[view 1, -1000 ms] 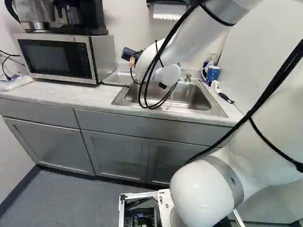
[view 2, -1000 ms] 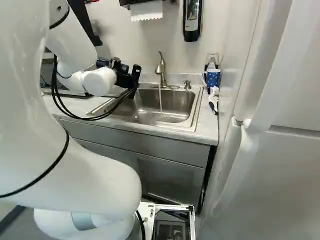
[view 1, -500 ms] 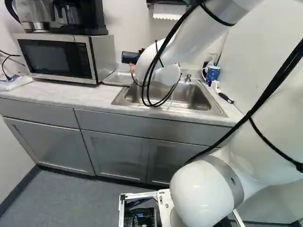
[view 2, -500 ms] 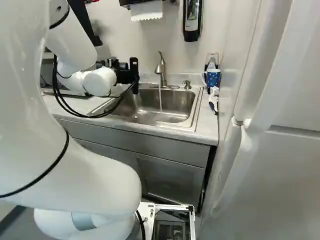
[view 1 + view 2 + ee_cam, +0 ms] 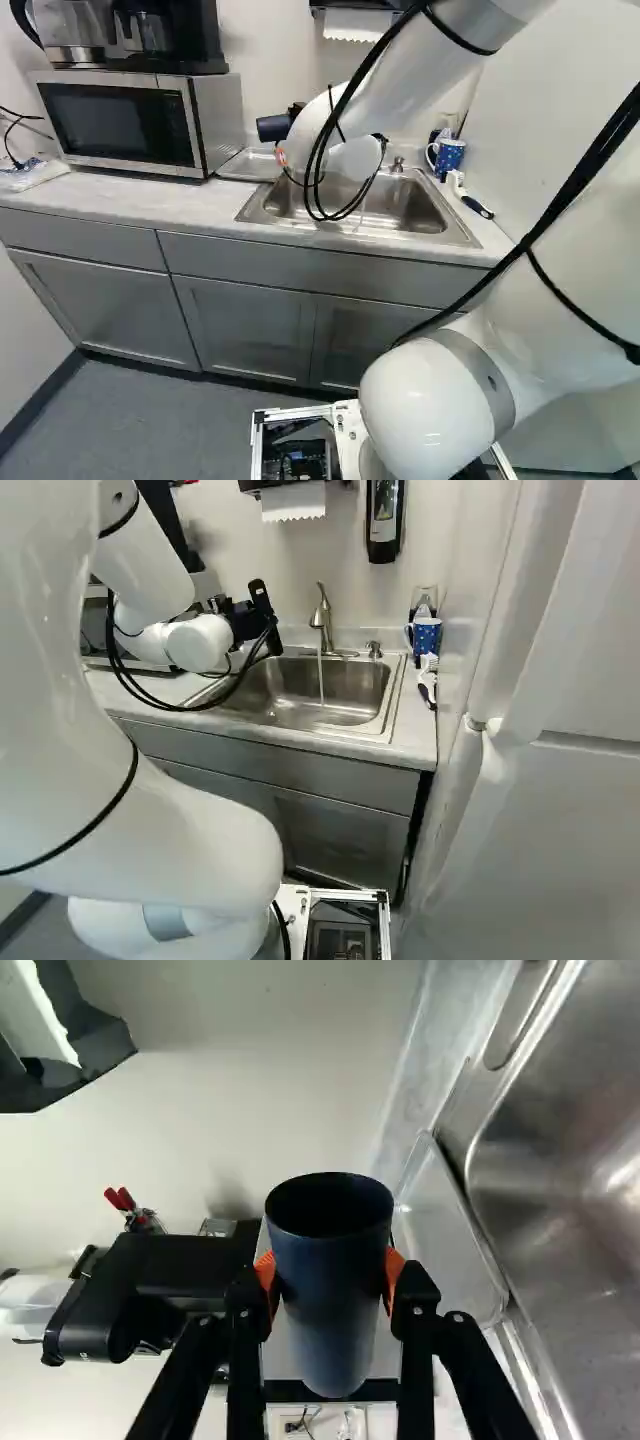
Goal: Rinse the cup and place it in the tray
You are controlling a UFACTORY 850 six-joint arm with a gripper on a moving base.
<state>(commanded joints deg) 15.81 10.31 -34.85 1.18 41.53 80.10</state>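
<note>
My black gripper (image 5: 245, 618) is above the sink's left end in the right base view, its fingertips hidden there. In the wrist view the gripper (image 5: 332, 1280) is shut on a dark blue cup (image 5: 335, 1270), an orange pad on either side. The cup (image 5: 273, 128) is roughly on its side in the air in the left base view, partly behind the wrist. The tray (image 5: 248, 165) is on the counter between microwave and sink; in the wrist view the tray (image 5: 445, 1230) shows beyond the cup, beside the basin. Water runs from the faucet (image 5: 322, 615) into the sink (image 5: 310, 695).
The microwave (image 5: 120, 125) with a coffee maker (image 5: 150, 35) on it stands left of the tray. At the sink's right are a blue dotted mug (image 5: 426, 635) and a brush (image 5: 428, 680). A paper towel dispenser (image 5: 355, 22) and a soap dispenser (image 5: 384, 520) hang on the wall.
The wrist has turned, swinging the held cup from a slant to nearly level in the left base view. The gripper has tilted in the right base view. The base has stayed in place.
</note>
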